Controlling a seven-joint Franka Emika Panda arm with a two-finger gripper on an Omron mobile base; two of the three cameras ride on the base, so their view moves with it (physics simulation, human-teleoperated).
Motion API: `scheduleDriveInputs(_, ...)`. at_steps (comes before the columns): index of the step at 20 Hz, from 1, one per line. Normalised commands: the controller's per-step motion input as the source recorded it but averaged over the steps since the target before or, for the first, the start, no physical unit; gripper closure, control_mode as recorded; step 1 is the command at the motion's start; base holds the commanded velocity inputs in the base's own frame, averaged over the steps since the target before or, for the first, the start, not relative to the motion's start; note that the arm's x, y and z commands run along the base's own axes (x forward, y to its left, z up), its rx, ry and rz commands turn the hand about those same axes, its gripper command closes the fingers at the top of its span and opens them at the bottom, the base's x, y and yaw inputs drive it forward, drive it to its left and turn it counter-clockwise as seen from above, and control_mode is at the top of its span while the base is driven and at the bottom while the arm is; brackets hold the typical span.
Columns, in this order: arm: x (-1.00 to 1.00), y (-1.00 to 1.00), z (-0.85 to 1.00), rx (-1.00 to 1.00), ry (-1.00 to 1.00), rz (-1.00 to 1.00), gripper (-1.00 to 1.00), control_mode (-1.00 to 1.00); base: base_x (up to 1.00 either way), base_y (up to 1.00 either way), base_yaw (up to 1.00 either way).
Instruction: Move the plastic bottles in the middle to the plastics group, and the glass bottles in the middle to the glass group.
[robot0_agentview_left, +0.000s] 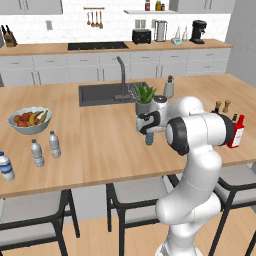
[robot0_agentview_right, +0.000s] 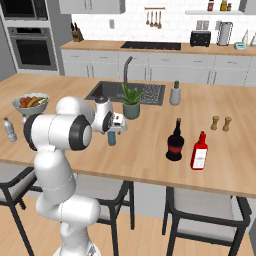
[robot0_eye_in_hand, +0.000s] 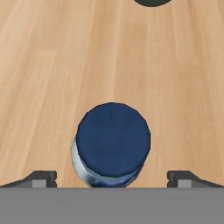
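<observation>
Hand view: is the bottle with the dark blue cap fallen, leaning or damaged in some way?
Nothing stands out. The bottle stands upright on the wooden counter, seen straight from above, its cap whole and in place. The open gripper has one finger on each side of it, apart from it. No spill shows on the wood.

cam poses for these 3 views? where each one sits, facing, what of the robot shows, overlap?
Left base view: behind the arm's left, facing forward-down over the wooden counter; arm at lower right.
Right base view: behind its right, same counter; arm at lower left, black glass bottle ahead.
Hand view: on the hand, looking straight down on the blue-tinted bottle; open gripper.
Shared: both base views show the blue-tinted bottle under the hand.
</observation>
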Motion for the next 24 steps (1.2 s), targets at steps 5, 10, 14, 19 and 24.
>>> scheduleDriveInputs(5, 0.00, 0.00, 0.00, 0.00, -0.12, 0.00, -1.00, -1.00, 0.00, 0.00, 0.00)
scheduleDriveInputs(10, 0.00, 0.00, 0.00, 0.00, -0.05, 0.00, -1.00, -1.00, 0.00, 0.00, 0.00)
scheduleDriveInputs(14, 0.05, 0.06, 0.00, 0.00, 0.00, 0.00, -1.00, -1.00, 0.00, 0.00, 0.00)
scheduleDriveInputs(19, 0.05, 0.05, 0.04, 0.00, 0.00, 0.00, -1.00, -1.00, 0.00, 0.00, 0.00)
scheduleDriveInputs(24, 0.08, 0.00, 0.10, 0.00, -0.01, 0.00, -1.00, -1.00, 0.00, 0.00, 0.00)
